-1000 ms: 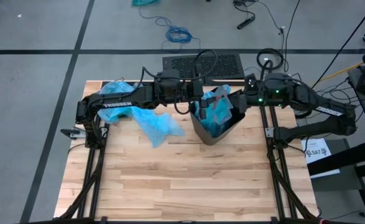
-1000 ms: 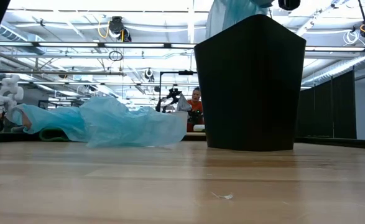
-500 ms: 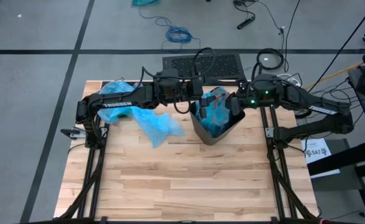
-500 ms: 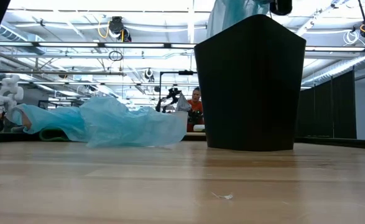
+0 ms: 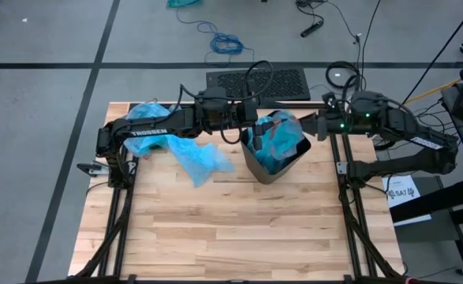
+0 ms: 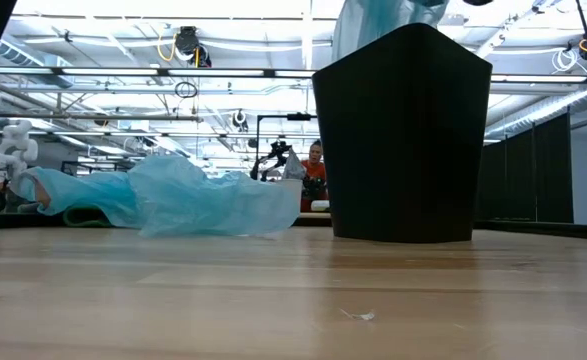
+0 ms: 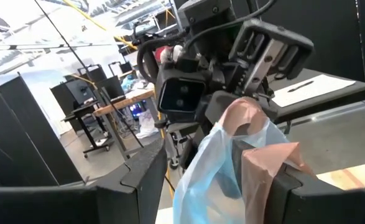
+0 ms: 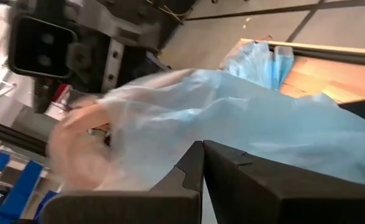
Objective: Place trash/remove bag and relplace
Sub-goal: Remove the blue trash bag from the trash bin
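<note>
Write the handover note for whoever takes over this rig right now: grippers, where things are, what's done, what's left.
Left gripper: at the left rim of the black plastic bin, jaws apart around the pale blue plastic bag in it.
Right gripper: shut, pinching the bag's edge beyond the bin's right rim.
A second crumpled blue bag lies on the wooden table left of the bin.
No trash scraps visible.
Done: the bag sits in the bin.
Left: spread the bag's mouth over the rim, release.

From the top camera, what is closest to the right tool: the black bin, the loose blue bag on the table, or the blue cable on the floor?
From the right tool:
1. Black bin, right beside it.
2. Loose blue bag, left on the table.
3. Blue cable, on the floor beyond the table.
</note>
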Controlling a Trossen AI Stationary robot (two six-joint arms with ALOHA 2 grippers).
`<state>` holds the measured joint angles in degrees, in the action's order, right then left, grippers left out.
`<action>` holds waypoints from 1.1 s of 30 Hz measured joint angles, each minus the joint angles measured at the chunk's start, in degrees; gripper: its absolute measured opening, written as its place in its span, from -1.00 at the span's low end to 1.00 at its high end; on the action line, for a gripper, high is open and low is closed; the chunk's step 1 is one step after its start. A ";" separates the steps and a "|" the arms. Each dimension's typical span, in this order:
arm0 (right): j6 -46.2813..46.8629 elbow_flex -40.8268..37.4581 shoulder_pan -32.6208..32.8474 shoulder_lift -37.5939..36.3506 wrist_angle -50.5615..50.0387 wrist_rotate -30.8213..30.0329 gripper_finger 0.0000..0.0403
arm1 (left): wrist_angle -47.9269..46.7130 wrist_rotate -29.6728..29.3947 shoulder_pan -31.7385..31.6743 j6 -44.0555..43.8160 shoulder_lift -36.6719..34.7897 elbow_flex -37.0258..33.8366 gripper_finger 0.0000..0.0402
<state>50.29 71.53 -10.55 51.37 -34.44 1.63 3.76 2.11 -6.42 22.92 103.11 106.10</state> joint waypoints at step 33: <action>-1.95 0.00 -1.15 4.19 5.89 -0.08 -1.00 | -0.99 -2.76 0.05 0.00 0.00 0.02 -0.08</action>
<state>48.34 71.53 -11.70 55.55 -28.56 1.55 2.78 -0.65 -6.36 22.92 103.11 106.13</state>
